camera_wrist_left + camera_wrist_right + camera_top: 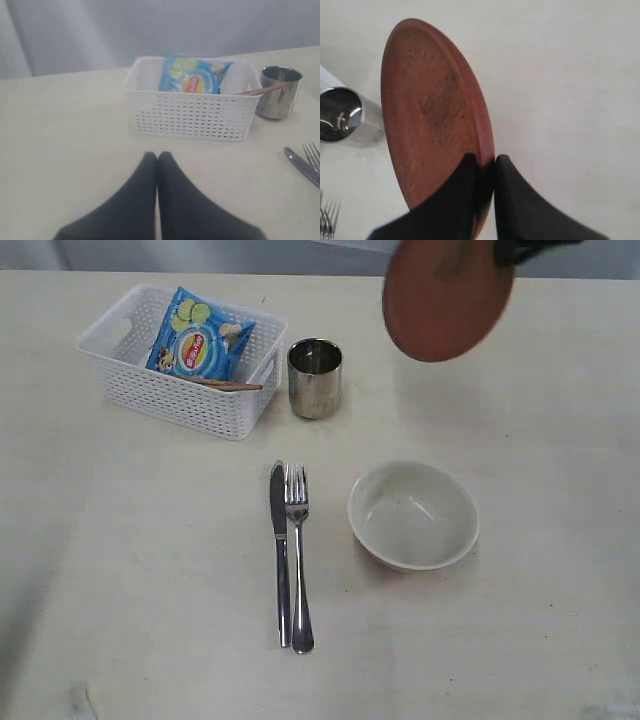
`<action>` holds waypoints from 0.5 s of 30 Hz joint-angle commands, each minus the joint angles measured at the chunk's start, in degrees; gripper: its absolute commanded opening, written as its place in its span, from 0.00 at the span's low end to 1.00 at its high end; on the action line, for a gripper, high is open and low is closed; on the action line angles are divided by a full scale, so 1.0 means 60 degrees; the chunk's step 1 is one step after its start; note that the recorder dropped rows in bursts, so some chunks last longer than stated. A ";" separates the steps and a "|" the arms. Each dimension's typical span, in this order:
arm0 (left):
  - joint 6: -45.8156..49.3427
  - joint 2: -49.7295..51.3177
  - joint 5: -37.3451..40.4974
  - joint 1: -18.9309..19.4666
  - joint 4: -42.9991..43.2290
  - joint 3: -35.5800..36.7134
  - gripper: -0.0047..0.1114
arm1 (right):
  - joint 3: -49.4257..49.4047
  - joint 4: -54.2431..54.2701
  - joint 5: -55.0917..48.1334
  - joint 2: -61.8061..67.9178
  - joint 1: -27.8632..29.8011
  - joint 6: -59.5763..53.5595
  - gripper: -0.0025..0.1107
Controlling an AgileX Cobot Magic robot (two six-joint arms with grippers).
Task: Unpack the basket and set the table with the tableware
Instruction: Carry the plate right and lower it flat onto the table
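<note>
**Open bench at the sides, clutter through the middle and far left**

Reading the bench (pixel 540 630) as a dial in the exterior view, the basket (pixel 200 410) sits at 10 o'clock, with a chip bag (pixel 198 337) inside and a wooden stick (pixel 232 385) resting on its rim. The cup (pixel 315 378) at 12 stands just beside it, leaving barely a slit. The plate (pixel 447 300) hangs above the bench at 1 o'clock, pinched on edge in the jaws of the right gripper (pixel 486 157). The bowl (pixel 412 562) sits at 4; the knife (pixel 281 550) and fork (pixel 298 560) lie side by side at 6. A narrow lane runs between fork and bowl. From 7 to 9, and beyond the bowl from 2 to 5, the surface lies bare.
</note>
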State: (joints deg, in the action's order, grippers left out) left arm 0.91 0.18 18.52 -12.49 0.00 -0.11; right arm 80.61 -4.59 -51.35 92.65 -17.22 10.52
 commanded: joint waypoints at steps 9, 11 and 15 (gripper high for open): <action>-0.0023 -0.0029 -0.0037 0.0023 0.0000 0.0019 0.04 | -0.0971 0.4664 0.0591 0.1723 0.2220 -0.3173 0.02; -0.0023 -0.0029 -0.0037 0.0023 0.0000 0.0019 0.04 | -0.0971 0.4756 0.0772 0.2072 0.2286 -0.3164 0.02; -0.0023 -0.0029 -0.0037 0.0023 0.0000 0.0019 0.04 | -0.0971 0.5088 0.1242 0.2555 0.2374 -0.3150 0.02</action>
State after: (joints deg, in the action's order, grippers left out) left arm 0.91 0.18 18.52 -12.49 0.00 -0.11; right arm 74.84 23.57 -46.46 106.64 -3.65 -7.70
